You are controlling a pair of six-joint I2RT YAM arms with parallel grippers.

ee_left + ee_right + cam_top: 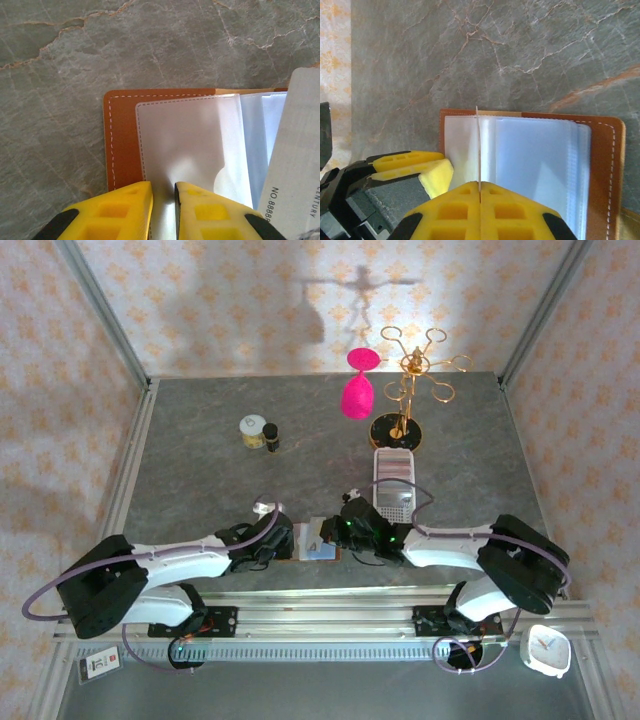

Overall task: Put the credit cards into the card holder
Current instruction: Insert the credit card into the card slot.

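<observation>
Pinching card (pixel 295 150) over open card holder (pixel 122 140), right jaws, left jaws narrow, perhaps nipping sleeve (pixel 190 145)

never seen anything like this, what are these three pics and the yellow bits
Two robot arms are bolted to a table. One picture looks down from above; the other two come from a camera on each wrist, so the yellow bits are gripper fingers. The right gripper is shut on a credit card, edge-on, above the open brown card holder. The left gripper is nearly closed at its frosted pocket. Farther back stand a pink glass, a gold rack and a white tray.
</observation>
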